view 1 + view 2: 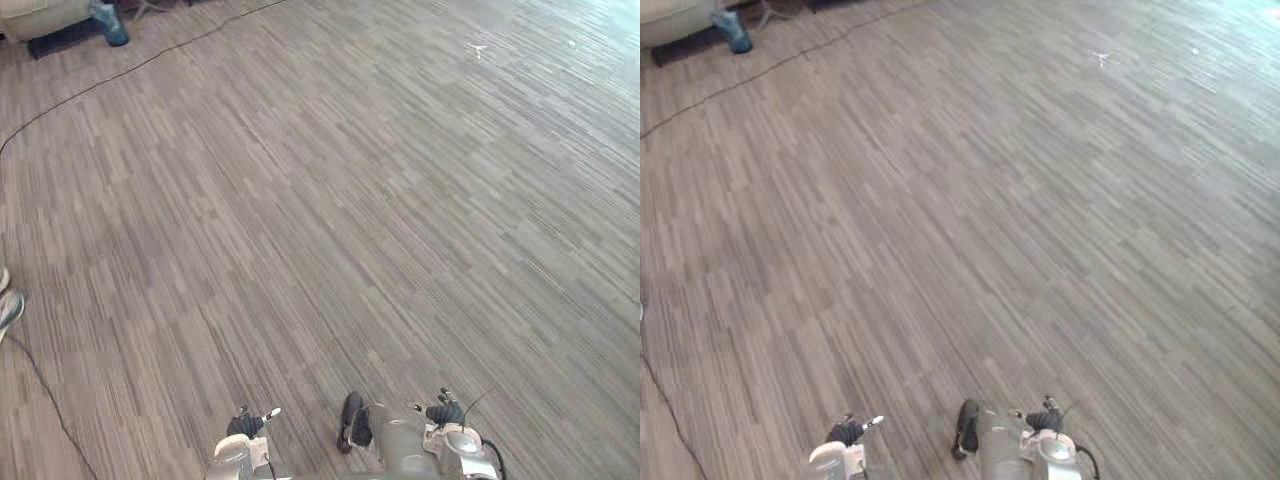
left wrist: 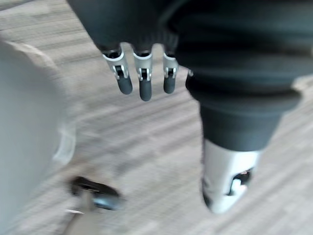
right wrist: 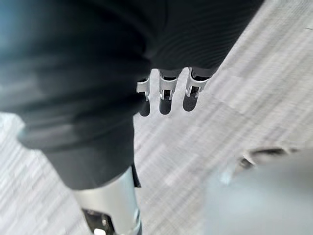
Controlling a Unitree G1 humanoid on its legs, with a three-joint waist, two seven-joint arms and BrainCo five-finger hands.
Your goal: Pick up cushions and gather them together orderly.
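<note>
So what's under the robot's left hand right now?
Bare grey striped carpet lies under the left hand, whose fingers hang relaxed and hold nothing. The hand's dark ribbed cover hides part of the floor beneath.

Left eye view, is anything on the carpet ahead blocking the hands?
Nothing visible does: left hand and right hand hang open over carpet; pale furniture and a blue object sit far ahead-left.

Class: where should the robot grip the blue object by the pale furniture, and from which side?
Probably near its top, since the blue object stands taller than wide, coming from the carpet on its right; pale furniture crowds its left. Details are unclear.
</note>
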